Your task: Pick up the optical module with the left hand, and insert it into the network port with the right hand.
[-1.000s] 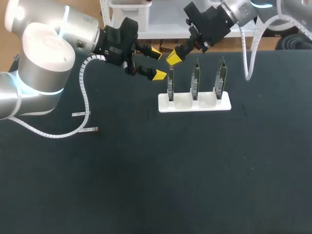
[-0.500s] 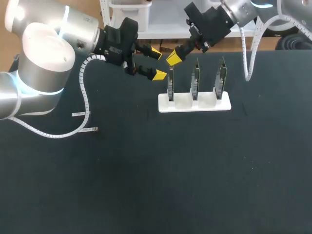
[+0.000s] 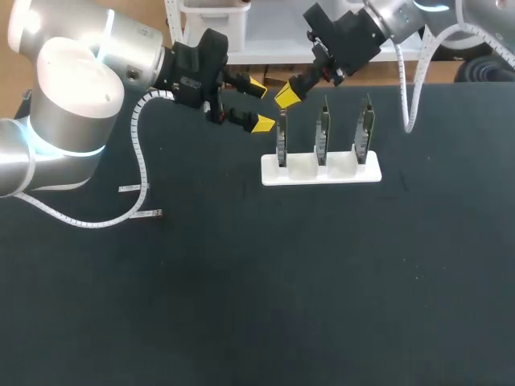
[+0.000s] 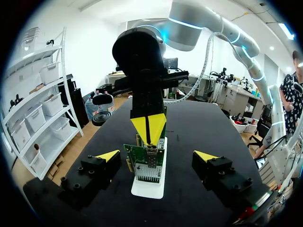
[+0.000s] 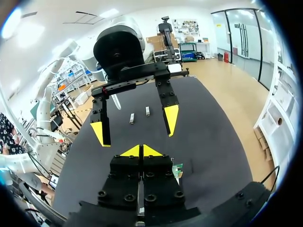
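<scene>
1. Nothing has moved since the earlier frames. Both arms, the white rack (image 3: 310, 175) and its three upright boards sit exactly as they did.
2. I judge from this standstill that the task has not advanced in this stretch, and the arms look to be pausing over the rack.
3. The left pincer (image 3: 258, 104) is released, with its yellow tips spread wide and nothing between them. It hangs just beside the leftmost board (image 3: 281, 143), on the side away from the other boards.
4. The right pincer (image 3: 287, 94) is clenched, tips pressed together, and poised just above that board's top edge. No object shows in its grip.
5. Two small silvery pieces, which I take for optical modules (image 3: 129, 188), lie flat on the table (image 3: 241, 289). They are beside the left arm's cable and well apart from both pincers.
6. In the left wrist view, the network port (image 4: 150, 156) is a metal cage on the nearest board, directly below the right pincer's tips. Whether a module already sits in it cannot be told.
</scene>
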You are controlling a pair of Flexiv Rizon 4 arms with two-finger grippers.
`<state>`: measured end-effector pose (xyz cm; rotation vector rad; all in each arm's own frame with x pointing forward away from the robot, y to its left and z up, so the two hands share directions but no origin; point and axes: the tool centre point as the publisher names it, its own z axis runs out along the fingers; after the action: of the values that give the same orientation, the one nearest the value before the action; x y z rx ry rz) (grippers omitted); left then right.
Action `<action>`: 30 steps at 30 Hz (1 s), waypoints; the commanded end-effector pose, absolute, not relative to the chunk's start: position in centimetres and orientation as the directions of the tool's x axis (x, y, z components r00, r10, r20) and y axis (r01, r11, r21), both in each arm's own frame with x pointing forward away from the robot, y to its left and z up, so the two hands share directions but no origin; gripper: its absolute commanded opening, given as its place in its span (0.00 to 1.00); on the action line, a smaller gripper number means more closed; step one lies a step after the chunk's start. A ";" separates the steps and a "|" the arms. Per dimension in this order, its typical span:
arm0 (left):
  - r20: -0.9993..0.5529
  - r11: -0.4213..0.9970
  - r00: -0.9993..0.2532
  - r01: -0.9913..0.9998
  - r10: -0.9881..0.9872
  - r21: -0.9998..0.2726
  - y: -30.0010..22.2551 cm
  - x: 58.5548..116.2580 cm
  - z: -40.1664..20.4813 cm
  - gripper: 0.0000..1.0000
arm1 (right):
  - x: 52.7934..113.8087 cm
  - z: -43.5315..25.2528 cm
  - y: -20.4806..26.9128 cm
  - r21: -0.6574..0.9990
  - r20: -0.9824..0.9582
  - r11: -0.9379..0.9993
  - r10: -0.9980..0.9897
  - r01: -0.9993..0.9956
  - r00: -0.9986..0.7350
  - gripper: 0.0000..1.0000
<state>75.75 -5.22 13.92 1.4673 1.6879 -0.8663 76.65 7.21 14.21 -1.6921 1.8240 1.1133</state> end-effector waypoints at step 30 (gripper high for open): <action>-0.857 0.122 -0.088 0.992 0.507 -0.030 -5.3 75.9 13.9 1.00 | 76.6 14.9 6.5 0.260 -0.804 -0.062 -0.567 -0.964 -0.180 0.00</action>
<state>75.75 -5.22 13.92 1.4673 1.6878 -0.8663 77.07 7.17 14.75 -1.6515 1.7803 1.1525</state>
